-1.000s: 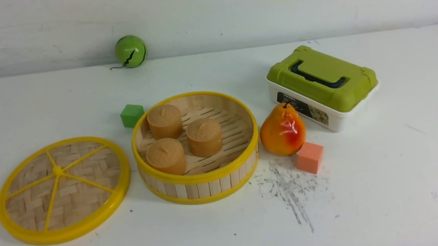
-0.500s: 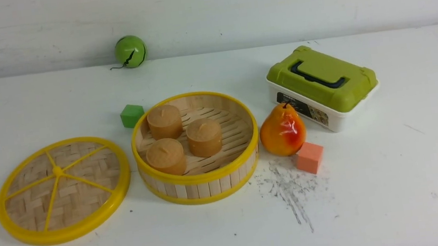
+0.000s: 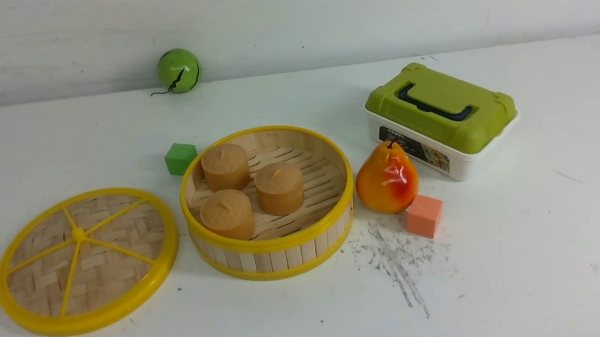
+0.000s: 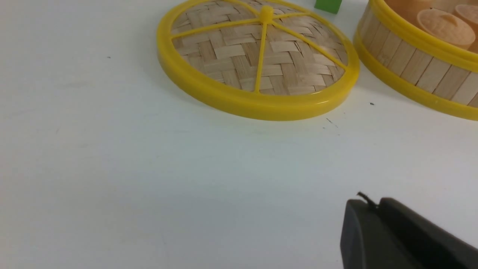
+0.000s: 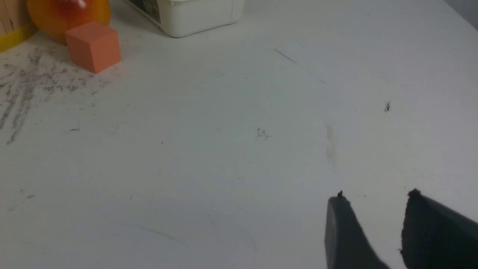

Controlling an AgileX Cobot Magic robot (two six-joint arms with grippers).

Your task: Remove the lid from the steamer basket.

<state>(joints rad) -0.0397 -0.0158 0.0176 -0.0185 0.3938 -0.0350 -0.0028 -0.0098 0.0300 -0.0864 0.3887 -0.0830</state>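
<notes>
The lid, a woven bamboo disc with a yellow rim and spokes, lies flat on the white table left of the steamer basket. The basket stands open with three tan buns inside. In the left wrist view the lid and the basket wall show ahead of my left gripper, whose jaws are pressed together with nothing between them. My right gripper is open and empty over bare table. Neither gripper shows in the front view.
A green cube sits behind the basket, a green ball by the back wall. An orange pear, a salmon cube and a white box with an olive-green lid stand right of the basket. Dark scuff marks lie in front.
</notes>
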